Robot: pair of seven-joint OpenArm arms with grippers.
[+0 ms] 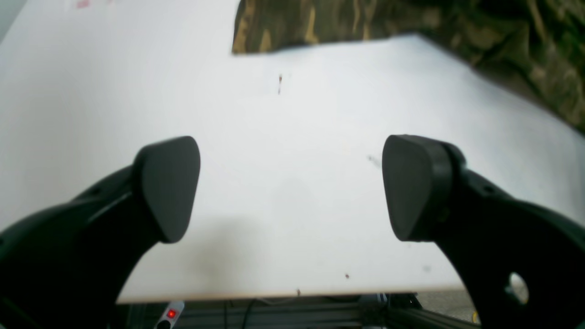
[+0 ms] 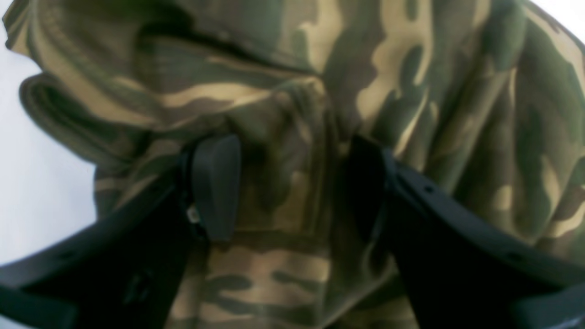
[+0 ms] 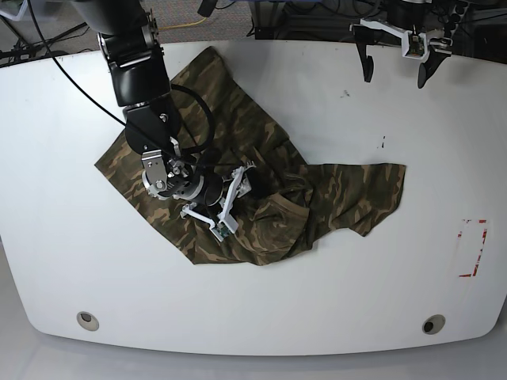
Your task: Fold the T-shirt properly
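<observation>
The camouflage T-shirt (image 3: pixel 348 194) lies crumpled and partly bunched in the middle of the white table (image 3: pixel 317 301). My right gripper (image 3: pixel 238 199) is down on its centre. In the right wrist view the right gripper (image 2: pixel 295 187) stands open, its jaws astride a raised ridge of the T-shirt (image 2: pixel 411 68). My left gripper (image 3: pixel 394 79) hangs open over the table's far edge, away from the cloth. Nothing sits between the jaws of the left gripper (image 1: pixel 292 187) in the left wrist view. There the T-shirt (image 1: pixel 502 27) shows only at the top right.
A red tape outline (image 3: pixel 473 247) marks the table at the right. Two round holes (image 3: pixel 88 320) (image 3: pixel 432 324) sit near the front edge. Cables and dark floor lie beyond the far edge. The table's edge (image 1: pixel 292 292) shows below the left gripper.
</observation>
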